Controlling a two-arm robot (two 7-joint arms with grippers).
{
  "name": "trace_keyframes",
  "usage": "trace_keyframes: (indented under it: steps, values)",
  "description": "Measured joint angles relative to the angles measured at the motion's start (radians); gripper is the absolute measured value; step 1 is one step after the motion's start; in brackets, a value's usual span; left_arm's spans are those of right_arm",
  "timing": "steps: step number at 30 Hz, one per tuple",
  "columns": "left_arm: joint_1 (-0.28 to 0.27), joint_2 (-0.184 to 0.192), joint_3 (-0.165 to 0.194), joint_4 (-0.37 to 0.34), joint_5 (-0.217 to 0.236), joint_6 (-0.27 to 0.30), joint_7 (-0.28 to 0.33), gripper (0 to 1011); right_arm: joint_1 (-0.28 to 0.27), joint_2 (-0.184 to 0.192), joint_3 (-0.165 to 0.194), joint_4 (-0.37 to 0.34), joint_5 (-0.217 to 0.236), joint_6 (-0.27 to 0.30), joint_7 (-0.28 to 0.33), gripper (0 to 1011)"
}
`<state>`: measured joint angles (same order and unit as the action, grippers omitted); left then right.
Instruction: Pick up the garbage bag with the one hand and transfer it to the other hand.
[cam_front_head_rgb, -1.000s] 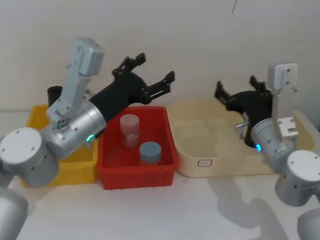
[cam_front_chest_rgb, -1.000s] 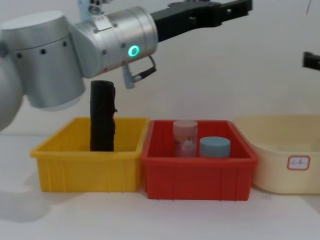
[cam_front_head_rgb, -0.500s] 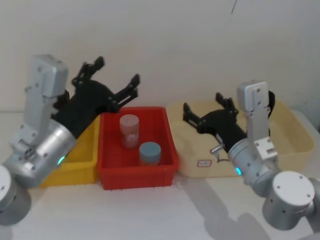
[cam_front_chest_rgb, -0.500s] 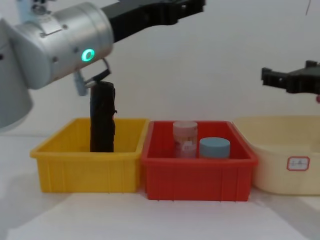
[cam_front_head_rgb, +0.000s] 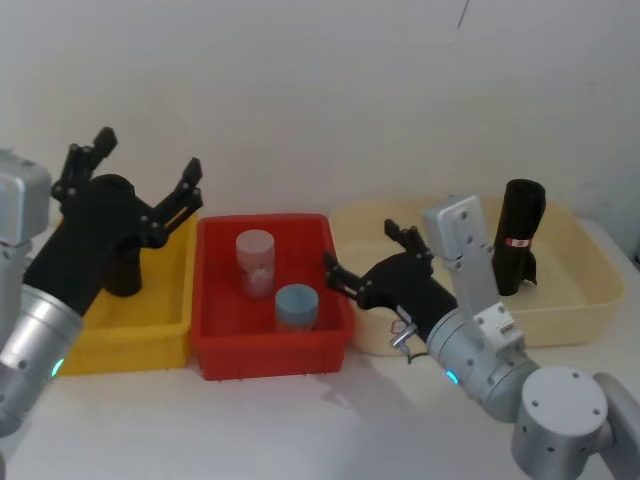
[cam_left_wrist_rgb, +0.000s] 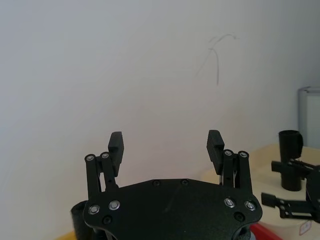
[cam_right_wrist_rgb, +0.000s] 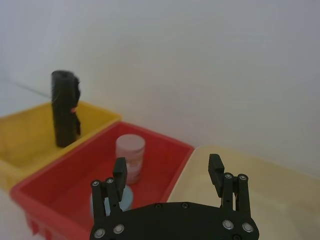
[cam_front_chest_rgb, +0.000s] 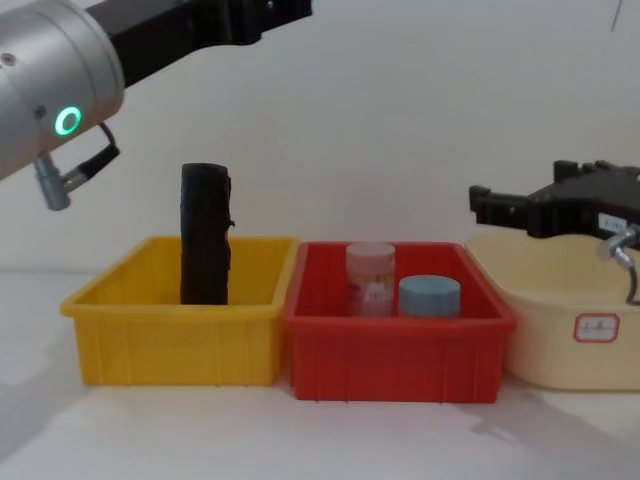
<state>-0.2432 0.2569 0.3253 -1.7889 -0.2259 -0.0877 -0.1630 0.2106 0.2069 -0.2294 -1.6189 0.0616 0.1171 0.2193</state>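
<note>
The left gripper (cam_front_head_rgb: 140, 160) hangs above the far end of the yellow bin (cam_front_head_rgb: 140, 335) at the left of the white table (cam_front_head_rgb: 300, 430), its two fingers spread wide with nothing between them. The left wrist view shows the same gap in the left gripper (cam_left_wrist_rgb: 165, 145), with mostly bare wall beyond. A green ring light (cam_front_chest_rgb: 67, 121) glows on that arm's silver-grey body, high at the chest view's left.

The right gripper (cam_front_head_rgb: 365, 255) is held where the red bin (cam_front_head_rgb: 270, 355) meets the cream bin (cam_front_head_rgb: 560, 320), raised above their rims and pointing towards the left. Its jaws also stand wide apart and empty, as seen from its own wrist (cam_right_wrist_rgb: 167, 167) and from the side (cam_front_chest_rgb: 500, 205).

The garbage bag (cam_front_head_rgb: 520, 235), a tall black roll with a red-and-white label band, stands nearly upright in the far right part of the cream bin, well apart from both grippers. It shows small and distant in the left wrist view (cam_left_wrist_rgb: 290, 160).

A second black roll (cam_front_chest_rgb: 205, 235) stands upright in the yellow bin, rising well above the rim, just below the left gripper. In the middle red bin sit a clear jar (cam_front_head_rgb: 254, 262) and, just beside it, a shorter blue-lidded jar (cam_front_head_rgb: 296, 305)
</note>
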Motion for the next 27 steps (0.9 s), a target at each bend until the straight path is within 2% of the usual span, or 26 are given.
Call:
trace_keyframes:
  steps: [13, 27]
  values:
    - [0.062, 0.018, -0.028, -0.064, 0.024, -0.007, 0.048, 1000, 0.022, 0.043, -0.068, 0.028, -0.052, 0.028, 0.051, 1001]
    - [0.084, 0.024, -0.038, -0.086, 0.033, -0.009, 0.066, 1000, 0.061, 0.069, -0.131, 0.06, -0.096, 0.049, 0.105, 1001]
